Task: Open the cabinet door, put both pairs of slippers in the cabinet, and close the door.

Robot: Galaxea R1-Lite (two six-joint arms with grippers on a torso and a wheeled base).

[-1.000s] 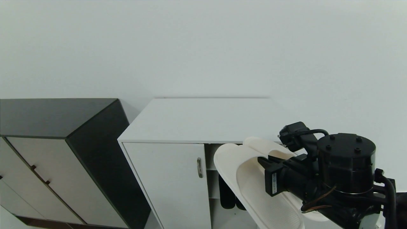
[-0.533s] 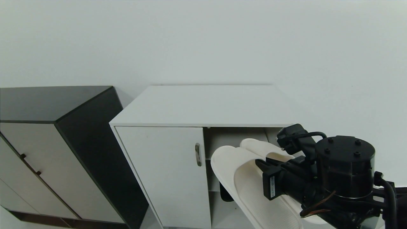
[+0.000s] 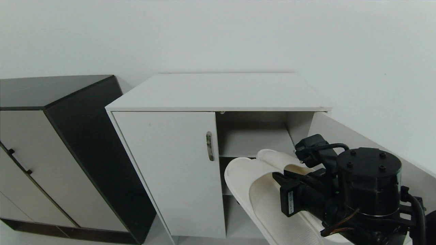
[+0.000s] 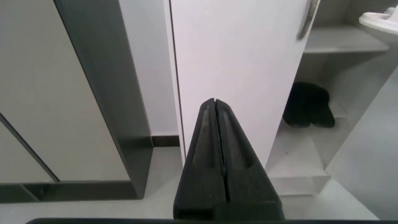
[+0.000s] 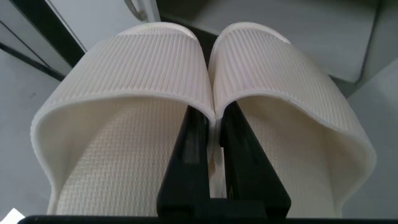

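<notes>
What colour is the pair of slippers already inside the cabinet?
Those slippers are black; they show best in the left wrist view.

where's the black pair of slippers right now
The black slippers sit low inside the white cabinet, under a shelf in its open right half, just beside the closed left door, seen from the left wrist.

We count two white slippers (image 3: 245, 177) in front of the white cabinet (image 3: 221, 92) and two black slippers (image 4: 309, 106) inside it. There is one white cabinet, with two doors (image 3: 167, 170) and one handle (image 3: 209, 146). Just beside it stands one dark cabinet (image 3: 85, 136).
</notes>
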